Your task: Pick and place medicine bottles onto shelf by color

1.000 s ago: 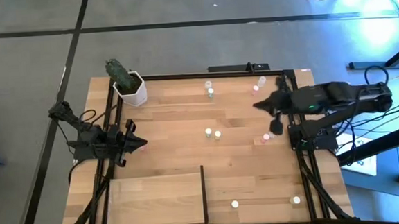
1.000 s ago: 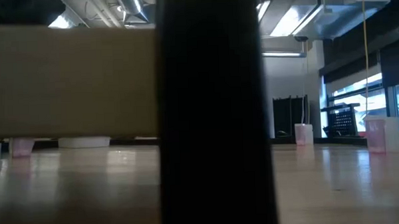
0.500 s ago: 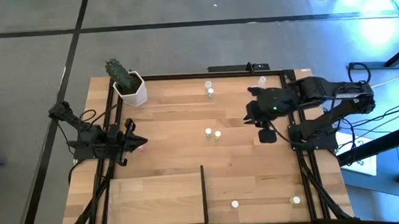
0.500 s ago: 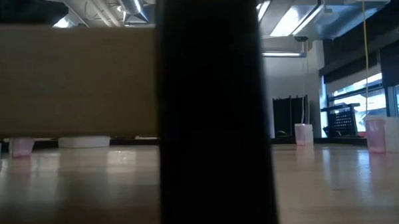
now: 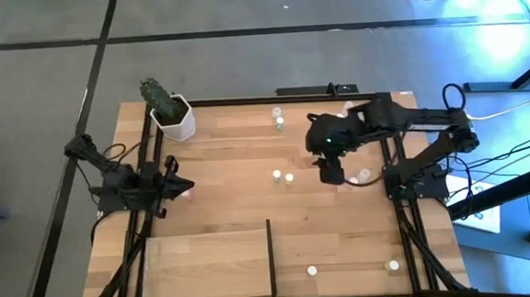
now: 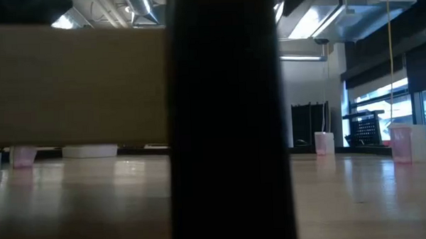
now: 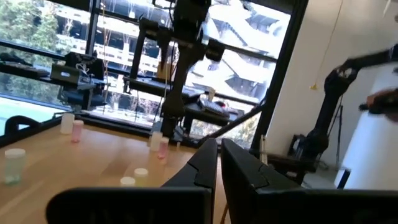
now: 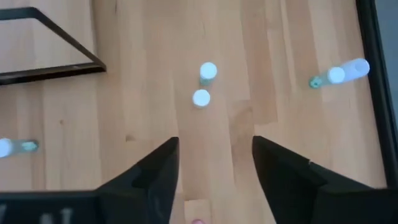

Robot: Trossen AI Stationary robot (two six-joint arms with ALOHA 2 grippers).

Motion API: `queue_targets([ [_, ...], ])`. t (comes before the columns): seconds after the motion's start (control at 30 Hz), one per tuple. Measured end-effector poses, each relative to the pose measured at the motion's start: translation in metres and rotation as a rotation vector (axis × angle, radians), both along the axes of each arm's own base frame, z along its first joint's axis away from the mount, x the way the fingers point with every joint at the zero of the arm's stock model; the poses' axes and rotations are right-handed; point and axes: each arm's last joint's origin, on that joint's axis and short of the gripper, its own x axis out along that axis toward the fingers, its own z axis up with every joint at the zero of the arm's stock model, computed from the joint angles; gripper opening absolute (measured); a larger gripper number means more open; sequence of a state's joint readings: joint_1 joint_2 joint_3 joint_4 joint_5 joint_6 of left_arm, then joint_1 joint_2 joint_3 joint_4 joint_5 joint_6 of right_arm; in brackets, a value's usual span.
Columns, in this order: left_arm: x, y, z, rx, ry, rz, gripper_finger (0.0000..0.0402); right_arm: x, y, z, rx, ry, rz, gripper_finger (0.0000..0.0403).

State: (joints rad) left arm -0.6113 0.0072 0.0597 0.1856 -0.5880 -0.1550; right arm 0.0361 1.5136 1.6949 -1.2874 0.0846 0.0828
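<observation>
While parked at frame left, left tool [image 5: 182, 186] pinched narrow, empty. Right tool [image 8: 214, 163] spread wide over desk [image 5: 232, 206], centre-right, above two white-capped bottles [image 8: 204, 84]. Shelf [image 5: 207, 262] lower left.

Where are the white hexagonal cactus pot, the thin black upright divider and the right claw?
White hexagonal cactus pot [image 5: 179, 121], high view, on its white side wall.
Thin black upright divider [image 5: 271, 257], high view, midway along its length.
Right claw [image 8: 214, 163], right wrist view, midway between its open fingertips.
</observation>
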Motion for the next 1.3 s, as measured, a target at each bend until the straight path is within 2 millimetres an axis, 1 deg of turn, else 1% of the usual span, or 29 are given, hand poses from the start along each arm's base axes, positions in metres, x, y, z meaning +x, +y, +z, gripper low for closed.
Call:
queue_targets([
  [0.1, -0.003, 0.002, 0.016, 0.024, 0.037, -0.001, 0.0014, 0.005, -0.004, -0.005, 0.009, 0.019, 0.000, 0.0223],
  [0.2, -0.008, 0.005, 0.040, 0.045, 0.069, -0.001, 0.0014, 0.009, -0.008, -0.008, 0.073, 0.032, 0.011, 0.0224],
  [0.3, -0.007, 0.005, 0.060, 0.093, 0.138, -0.001, 0.0014, 0.014, -0.010, -0.013, 0.111, 0.045, 0.039, 0.0222],
  [0.4, -0.001, 0.001, 0.082, 0.131, 0.194, 0.006, 0.0014, 0.020, -0.011, -0.019, 0.090, 0.068, 0.084, 0.0221],
  [0.5, 0.008, -0.005, 0.099, 0.184, 0.281, 0.027, 0.0014, 0.028, -0.011, -0.027, 0.067, 0.096, 0.139, 0.0221],
  [0.67, 0.024, -0.013, 0.125, 0.177, 0.423, 0.066, 0.0014, 0.039, -0.011, -0.040, 0.049, 0.138, 0.189, 0.0220],
  [0.83, 0.038, -0.017, 0.144, 0.196, 0.583, 0.098, 0.0014, 0.045, -0.011, -0.048, 0.045, 0.165, 0.208, 0.0220],
  [1.0, 0.049, -0.015, 0.162, 0.198, 0.733, 0.077, 0.0014, 0.049, -0.011, -0.053, 0.046, 0.179, 0.208, 0.0220],
  [1.17, 0.055, -0.009, 0.165, 0.195, 0.886, 0.036, 0.0014, 0.049, -0.011, -0.053, 0.046, 0.177, 0.207, 0.0220],
  [1.3, 0.059, -0.006, 0.163, 0.186, 0.921, -0.002, 0.0014, 0.049, -0.011, -0.053, 0.047, 0.176, 0.205, 0.0220],
])
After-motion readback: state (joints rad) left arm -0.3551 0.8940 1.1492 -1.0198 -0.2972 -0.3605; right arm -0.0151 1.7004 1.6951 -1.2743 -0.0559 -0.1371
